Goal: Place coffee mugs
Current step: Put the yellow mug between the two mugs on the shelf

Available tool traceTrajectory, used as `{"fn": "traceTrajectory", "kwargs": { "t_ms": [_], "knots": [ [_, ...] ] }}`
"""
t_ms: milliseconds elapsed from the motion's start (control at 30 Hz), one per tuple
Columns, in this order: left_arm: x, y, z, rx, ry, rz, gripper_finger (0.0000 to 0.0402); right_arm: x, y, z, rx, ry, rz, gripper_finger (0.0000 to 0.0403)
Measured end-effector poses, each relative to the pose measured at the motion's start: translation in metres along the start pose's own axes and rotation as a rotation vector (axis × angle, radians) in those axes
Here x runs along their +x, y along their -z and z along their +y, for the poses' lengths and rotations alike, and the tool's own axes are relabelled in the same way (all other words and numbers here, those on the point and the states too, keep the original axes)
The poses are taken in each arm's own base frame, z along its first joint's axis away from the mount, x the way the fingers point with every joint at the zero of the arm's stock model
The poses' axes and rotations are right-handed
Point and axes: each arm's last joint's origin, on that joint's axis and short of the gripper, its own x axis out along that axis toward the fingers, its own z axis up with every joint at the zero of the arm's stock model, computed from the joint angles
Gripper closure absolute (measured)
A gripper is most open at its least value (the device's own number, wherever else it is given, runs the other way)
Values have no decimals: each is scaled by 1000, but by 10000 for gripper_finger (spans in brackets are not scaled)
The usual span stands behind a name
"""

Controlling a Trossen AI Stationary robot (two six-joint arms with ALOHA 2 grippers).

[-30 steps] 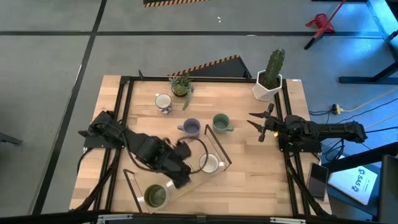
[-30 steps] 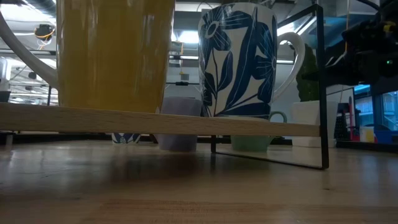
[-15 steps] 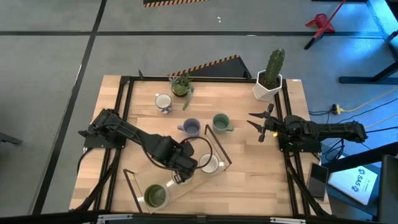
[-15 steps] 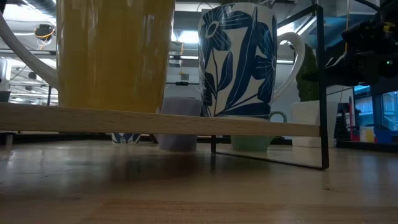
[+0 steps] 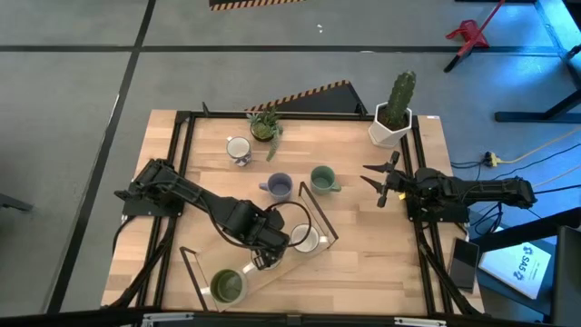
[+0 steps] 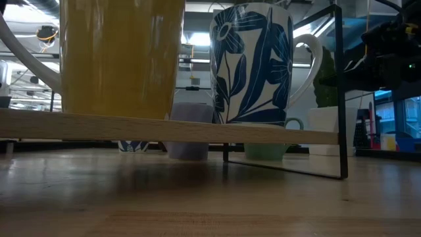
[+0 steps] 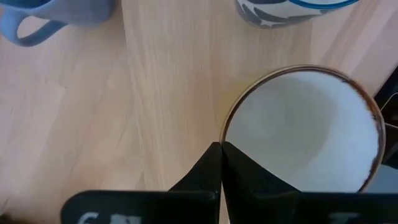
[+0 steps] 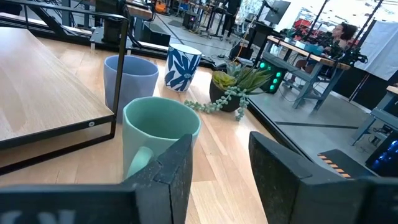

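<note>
Tabletop shelf (image 5: 272,272) holds upright white mug (image 5: 306,239), seemingly tool-gripped (image 5: 277,247).

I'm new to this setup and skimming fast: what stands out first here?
The left gripper sits at the near middle of the table, its fingers pinched on the rim of a white mug standing on a wooden shelf. An olive mug stands at that shelf's left end. A tall cactus marks the far right corner.

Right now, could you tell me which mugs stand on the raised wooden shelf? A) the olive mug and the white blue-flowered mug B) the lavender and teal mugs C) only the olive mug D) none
A: the high view shows the olive mug and the white blue-flowered mug on the shelf; the lavender mug and teal mug stand on the table.
</note>
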Motion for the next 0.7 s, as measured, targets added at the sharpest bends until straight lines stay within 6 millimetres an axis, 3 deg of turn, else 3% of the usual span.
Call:
{"fn": "traceTrajectory", "kwargs": {
  "t_ms": [233,700],
  "knots": [
    [0,2,6,-13,-81,-7,401,0,0,0,0,0,0,260],
    [10,3,0,17,-39,19,401,0,0,0,0,0,0,260]
  ]
}}
